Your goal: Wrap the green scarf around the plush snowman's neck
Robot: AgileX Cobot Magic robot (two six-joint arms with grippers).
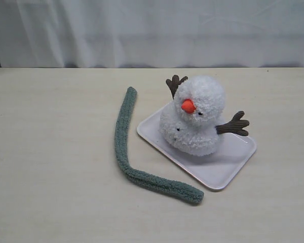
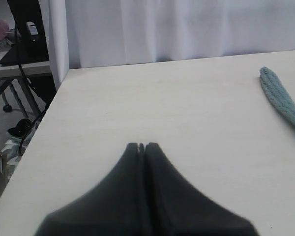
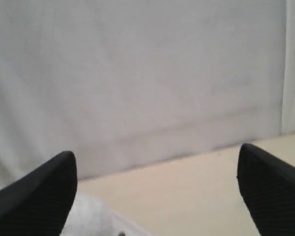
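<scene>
L gripper (image 2: 141,146), jaws together, shd open & pinch green scarf (image 1: 121,136) near its end off the counter (image 1: 50,152); R gripper (image 3: 156,152), jaws apart, takes other end by plush snowman (image 1: 195,119).

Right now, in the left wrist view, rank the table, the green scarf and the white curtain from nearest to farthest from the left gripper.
1. Table: right beneath the shut left gripper.
2. Green scarf: its end lies on the table, farther ahead.
3. White curtain: hangs beyond the table's far edge.
</scene>
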